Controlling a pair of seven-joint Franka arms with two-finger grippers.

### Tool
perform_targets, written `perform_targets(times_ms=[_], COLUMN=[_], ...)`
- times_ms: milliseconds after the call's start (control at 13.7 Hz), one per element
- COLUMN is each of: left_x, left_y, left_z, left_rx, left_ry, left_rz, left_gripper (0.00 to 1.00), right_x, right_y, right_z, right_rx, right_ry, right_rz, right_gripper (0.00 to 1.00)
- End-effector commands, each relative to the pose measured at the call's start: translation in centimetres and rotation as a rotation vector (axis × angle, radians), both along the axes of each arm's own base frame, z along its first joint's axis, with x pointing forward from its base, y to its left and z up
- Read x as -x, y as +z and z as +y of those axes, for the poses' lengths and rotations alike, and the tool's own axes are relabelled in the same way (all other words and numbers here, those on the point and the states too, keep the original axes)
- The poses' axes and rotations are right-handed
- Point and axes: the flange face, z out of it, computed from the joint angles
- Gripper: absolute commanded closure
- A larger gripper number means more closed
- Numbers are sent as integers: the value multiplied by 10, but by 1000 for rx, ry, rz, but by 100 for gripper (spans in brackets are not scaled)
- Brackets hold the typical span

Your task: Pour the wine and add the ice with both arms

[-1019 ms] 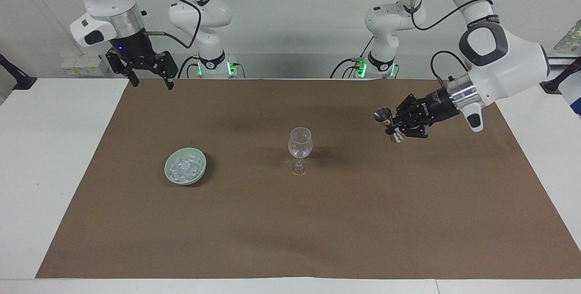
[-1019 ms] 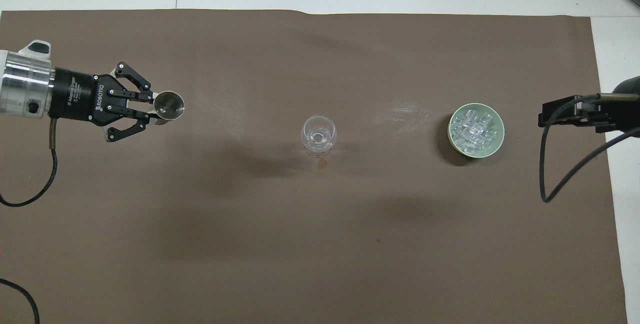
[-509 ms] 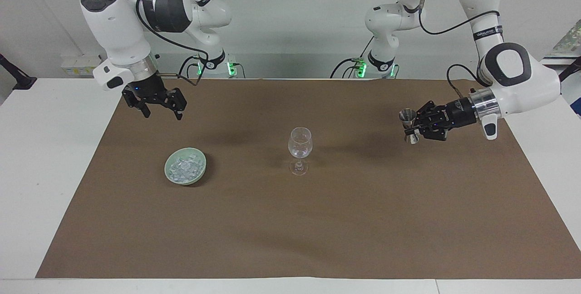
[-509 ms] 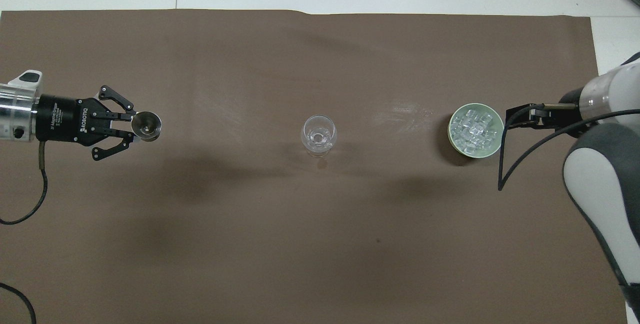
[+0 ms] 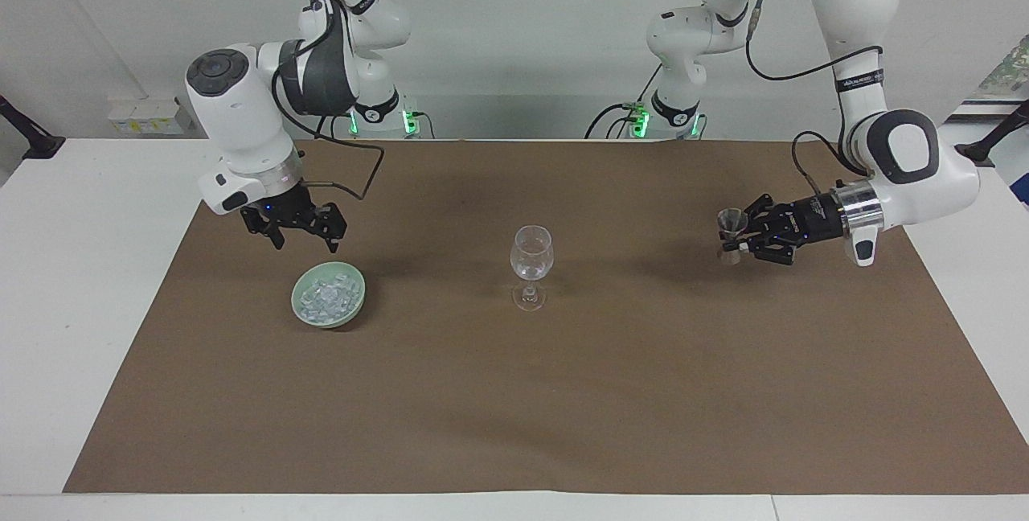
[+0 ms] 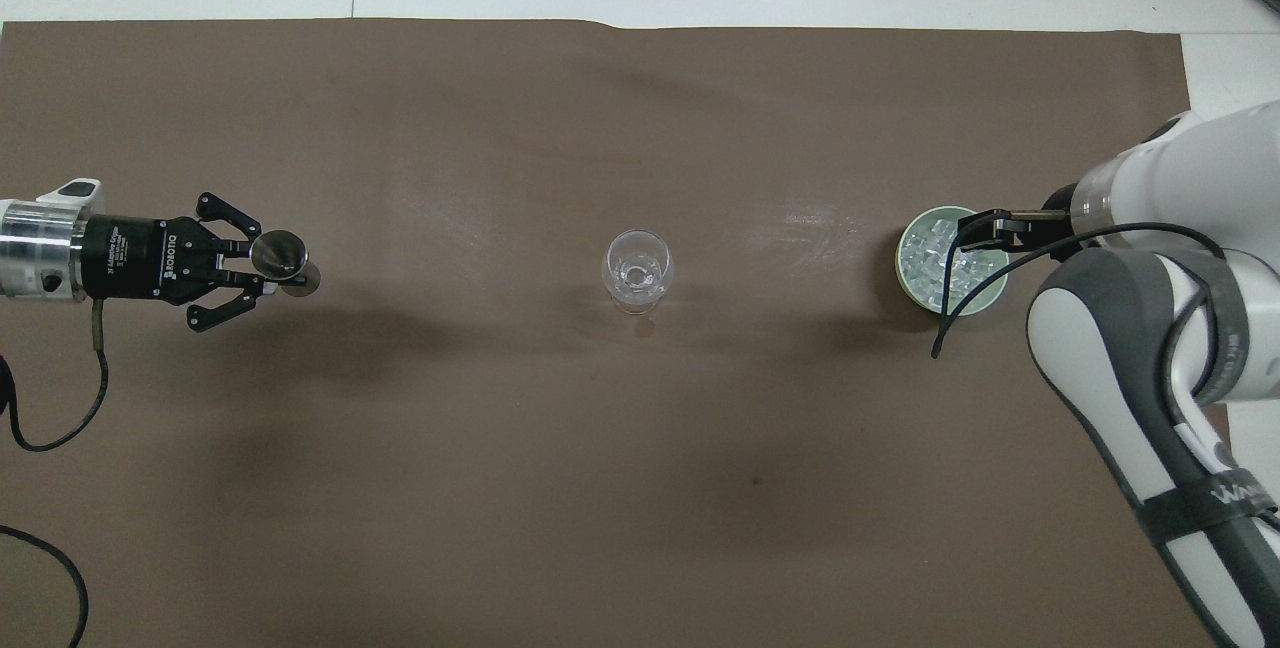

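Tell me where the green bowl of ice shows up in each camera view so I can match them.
Facing view: the green bowl sits low at the picture's left, under the right gripper.
Overhead view: the same bowl is at the picture's right, partly covered by that arm.
Shared landmark: the wine glass mid-table.

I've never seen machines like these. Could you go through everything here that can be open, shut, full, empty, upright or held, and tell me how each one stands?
Wine glass: upright on the brown mat, looks empty.
Green bowl: upright on the mat, holding a heap of ice.
Metal jigger: held roughly upright, over the mat at the left arm's end.
Left end effector: shut on the jigger.
Right end effector: open, empty, above the bowl's robot-side edge.
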Motion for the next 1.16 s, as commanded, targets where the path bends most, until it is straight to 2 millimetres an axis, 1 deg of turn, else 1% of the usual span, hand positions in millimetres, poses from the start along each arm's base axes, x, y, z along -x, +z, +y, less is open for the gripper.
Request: perform_targets(times_ms=[0, 73, 218, 291, 364, 437, 582, 873, 1091], left_x=[6, 7, 8, 7, 7, 7, 6, 8, 9], left_y=[-32, -38, -49, -57, -64, -65, -65, -76, -78], left_z=[16, 14, 15, 16, 17, 18, 19, 28, 31], left_rx=[88, 94, 111, 132, 149, 147, 144, 137, 135], left_ry=[5, 9, 12, 29, 34, 34, 39, 50, 44], left_rz=[-7, -1, -18, -10, -19, -25, -27, -20, -41], left_gripper=[100, 100, 100, 100, 100, 100, 100, 100, 100], right_x=[-2, -3, -2, -2, -2, -3, 3, -5, -8], right_y=[-21, -30, -38, -39, -51, -57, -71, -87, -97], right_z=[-2, -1, -2, -2, -2, -2, -2, -3, -3], right_rx=[25, 25, 30, 33, 39, 44, 44, 61, 77], right_ry=[43, 48, 54, 60, 64, 69, 69, 83, 97], right_rz=[-7, -12, -21, -18, 0, -8, 7, -34, -41], right_gripper=[0, 0, 0, 0, 1, 2, 7, 9, 16])
